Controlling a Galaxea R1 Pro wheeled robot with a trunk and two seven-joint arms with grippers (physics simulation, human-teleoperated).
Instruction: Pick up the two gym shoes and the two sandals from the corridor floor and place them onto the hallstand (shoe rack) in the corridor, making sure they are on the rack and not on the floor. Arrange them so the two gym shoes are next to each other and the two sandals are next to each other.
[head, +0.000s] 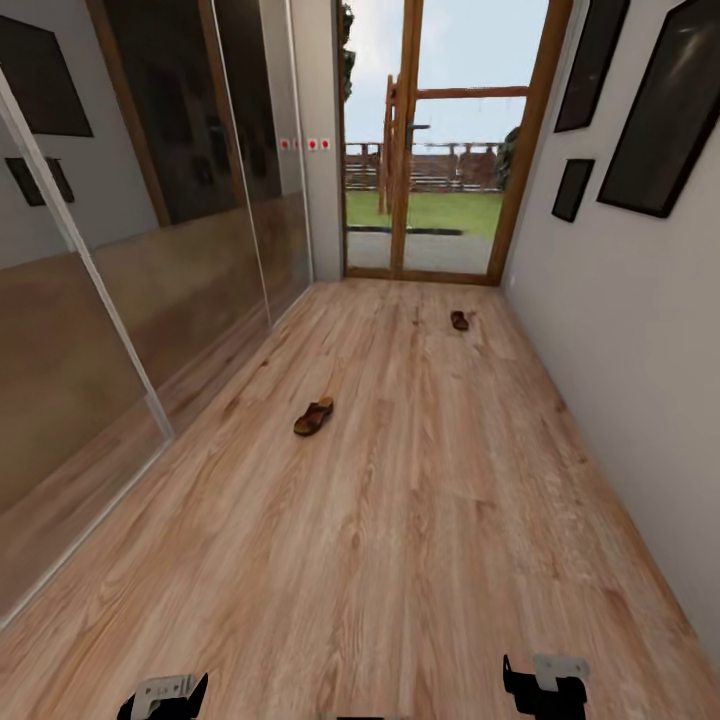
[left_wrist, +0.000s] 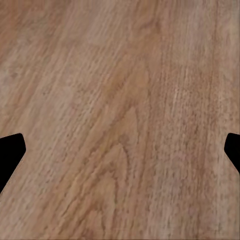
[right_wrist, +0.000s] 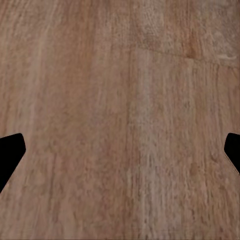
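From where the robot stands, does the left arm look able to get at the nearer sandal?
Probably not yet. The nearer sandal lies well up the corridor floor, far ahead of the left pincer, which hangs open over bare planks. Nothing blocks the way; the base likely needs to drive closer first.

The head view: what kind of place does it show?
Probably a home corridor: a long wood-plank floor, a glazed door to a garden at the end, dark frames on one wall, two sandals lying about.
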